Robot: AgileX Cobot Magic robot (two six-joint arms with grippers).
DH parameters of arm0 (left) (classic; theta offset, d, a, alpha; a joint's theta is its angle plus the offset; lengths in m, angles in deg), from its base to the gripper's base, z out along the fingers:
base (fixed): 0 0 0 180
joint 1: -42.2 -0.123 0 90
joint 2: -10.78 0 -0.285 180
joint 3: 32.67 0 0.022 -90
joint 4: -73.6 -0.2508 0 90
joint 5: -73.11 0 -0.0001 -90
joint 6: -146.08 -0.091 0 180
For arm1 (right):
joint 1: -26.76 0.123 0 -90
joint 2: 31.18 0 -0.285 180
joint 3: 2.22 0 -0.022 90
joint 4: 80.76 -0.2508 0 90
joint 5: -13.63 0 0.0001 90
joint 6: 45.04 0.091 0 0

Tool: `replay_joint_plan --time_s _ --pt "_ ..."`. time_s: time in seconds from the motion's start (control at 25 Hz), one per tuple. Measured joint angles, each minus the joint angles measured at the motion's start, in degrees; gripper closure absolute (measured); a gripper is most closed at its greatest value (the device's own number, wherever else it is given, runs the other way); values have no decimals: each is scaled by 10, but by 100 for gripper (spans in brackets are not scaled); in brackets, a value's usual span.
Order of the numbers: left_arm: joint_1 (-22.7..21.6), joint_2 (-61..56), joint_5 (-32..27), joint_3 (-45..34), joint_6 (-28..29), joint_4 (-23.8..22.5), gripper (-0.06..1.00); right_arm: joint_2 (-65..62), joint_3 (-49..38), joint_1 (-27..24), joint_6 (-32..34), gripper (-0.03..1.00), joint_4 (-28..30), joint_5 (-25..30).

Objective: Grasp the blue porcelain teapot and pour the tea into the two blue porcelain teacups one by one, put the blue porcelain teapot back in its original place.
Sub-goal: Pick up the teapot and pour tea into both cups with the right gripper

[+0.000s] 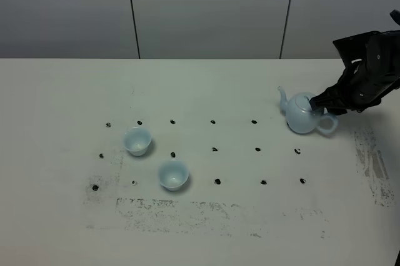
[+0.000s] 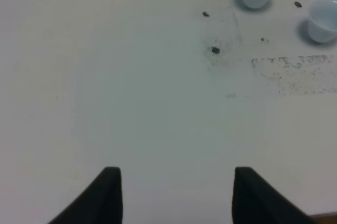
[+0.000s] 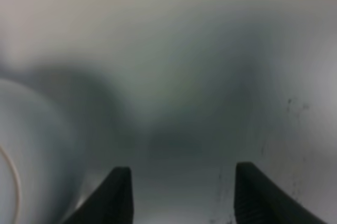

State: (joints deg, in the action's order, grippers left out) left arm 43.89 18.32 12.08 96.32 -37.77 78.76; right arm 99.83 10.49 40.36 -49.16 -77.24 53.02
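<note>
Pale-blue round-bellied porcelain teapot stands at table's right, well apart from the small pale-blue bowl-shaped cups (rear teacup, front teacup). Right gripper spread, empty, by its handle side: centre on loop before closing. Left gripper spread, empty.

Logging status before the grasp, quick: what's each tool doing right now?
Left tool: open, empty.
Right tool: open, by the teapot, not holding it.

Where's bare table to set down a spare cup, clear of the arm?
Biggest free patch: mid table, between the front cup and the teapot, only black dots there. The strip behind the rear cup is bare too. Crowded: right end, where the right gripper is at the teapot.
</note>
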Motion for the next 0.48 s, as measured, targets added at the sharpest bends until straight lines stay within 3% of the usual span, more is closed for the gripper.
replay_joint_plan --time_s 0.32,0.48 --pt "0 0 0 0 0 0 45 -21 0 0 -9 54 -7 70" --pt "0 0 0 0 0 0 45 -31 0 -1 -61 54 -58 96"
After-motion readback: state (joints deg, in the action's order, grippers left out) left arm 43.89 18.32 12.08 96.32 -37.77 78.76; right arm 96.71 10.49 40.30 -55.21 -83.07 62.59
